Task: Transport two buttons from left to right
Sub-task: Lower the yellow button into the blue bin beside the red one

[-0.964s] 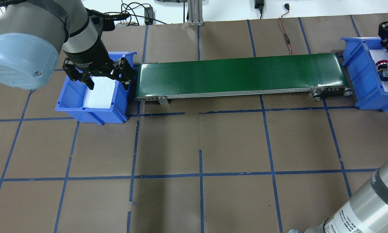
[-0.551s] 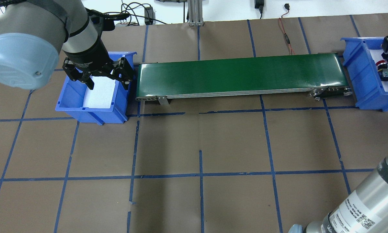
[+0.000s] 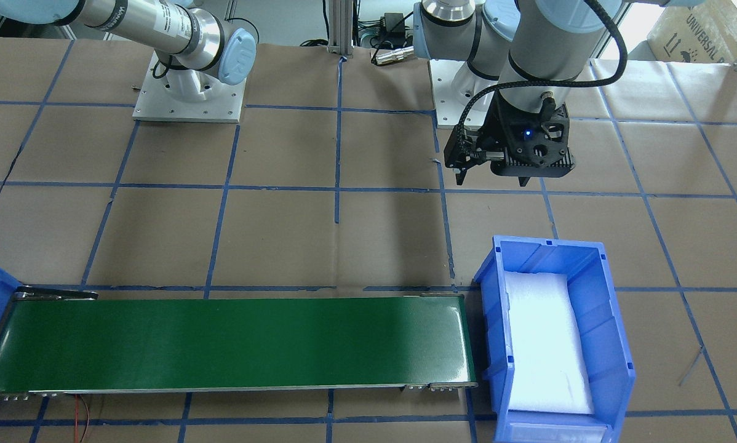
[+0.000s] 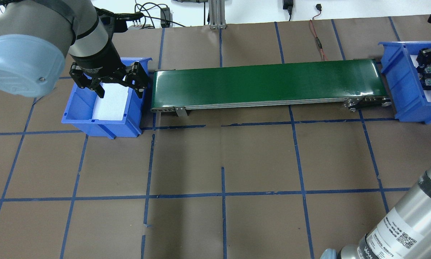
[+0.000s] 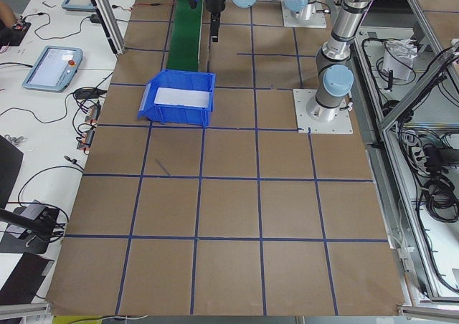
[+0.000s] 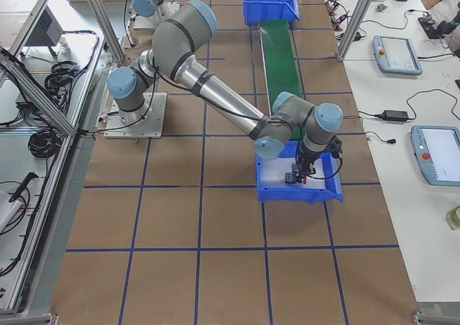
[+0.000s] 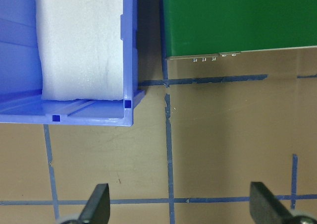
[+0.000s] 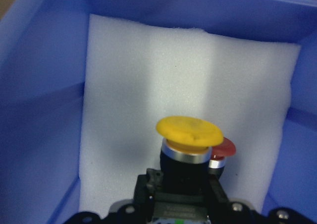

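Observation:
In the right wrist view my right gripper point(image 8: 182, 187) is shut on the yellow button point(image 8: 189, 131), cap forward, low over the white foam inside the right blue bin point(image 8: 44, 85). The red button point(image 8: 224, 149) lies on the foam right behind it, partly hidden. In the overhead view the right gripper point(image 4: 427, 64) is down inside that bin point(image 4: 399, 77), and a button's block body point(image 4: 430, 83) shows beside it. My left gripper point(image 4: 117, 86) is open and empty above the table beside the left blue bin point(image 4: 78, 108), whose foam pad holds nothing. Its fingertips point(image 7: 96, 204) stand wide apart.
A green conveyor belt point(image 4: 266, 82) runs between the two bins and also shows in the front view point(image 3: 221, 341). Brown paper with a blue tape grid point(image 4: 222, 162) covers the table. Cables point(image 4: 318, 39) lie at the far edge.
My right gripper has come down into the right bin with the yellow button, close to the red one. My left gripper has barely shifted.

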`<state>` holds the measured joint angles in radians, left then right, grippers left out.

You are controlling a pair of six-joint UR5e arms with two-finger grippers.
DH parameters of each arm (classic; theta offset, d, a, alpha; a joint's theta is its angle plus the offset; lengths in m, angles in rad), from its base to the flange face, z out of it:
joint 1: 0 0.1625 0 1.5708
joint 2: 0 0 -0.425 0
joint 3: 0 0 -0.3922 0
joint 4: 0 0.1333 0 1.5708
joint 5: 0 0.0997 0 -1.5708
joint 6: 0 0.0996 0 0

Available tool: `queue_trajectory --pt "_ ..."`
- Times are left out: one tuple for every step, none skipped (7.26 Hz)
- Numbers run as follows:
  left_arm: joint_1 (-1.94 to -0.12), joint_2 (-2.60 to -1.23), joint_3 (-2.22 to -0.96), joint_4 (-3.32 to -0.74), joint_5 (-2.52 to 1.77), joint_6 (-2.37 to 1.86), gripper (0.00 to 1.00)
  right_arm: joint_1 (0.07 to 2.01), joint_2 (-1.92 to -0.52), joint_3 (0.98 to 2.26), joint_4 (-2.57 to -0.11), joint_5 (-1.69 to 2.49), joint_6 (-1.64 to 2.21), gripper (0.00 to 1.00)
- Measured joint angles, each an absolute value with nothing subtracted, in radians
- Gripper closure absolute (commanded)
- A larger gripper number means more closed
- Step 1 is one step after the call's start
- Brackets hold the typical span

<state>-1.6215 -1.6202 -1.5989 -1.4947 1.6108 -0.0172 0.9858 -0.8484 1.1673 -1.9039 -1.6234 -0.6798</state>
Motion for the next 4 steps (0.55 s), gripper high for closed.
queue_trajectory --pt "-1.621 -1.631 -1.582 -1.5 1.606 -0.019 0.0 0.987 -0.849 1.167 -1.904 -1.628 -0.674 0.16" --pt "-1.619 -1.637 -1.567 -1.511 1.597 -0.02 0.0 0.988 -0.85 1.167 -1.902 -1.636 -0.667 0.15" --pt "-1.618 -1.644 -1.554 -1.52 1.588 -0.02 0.0 0.989 -0.85 1.166 -1.899 -1.64 -0.664 0.15" --pt "-1.618 -1.653 -1.54 -1.525 1.588 -0.018 0.0 0.99 -0.853 1.165 -1.897 -1.641 -0.663 0.15"
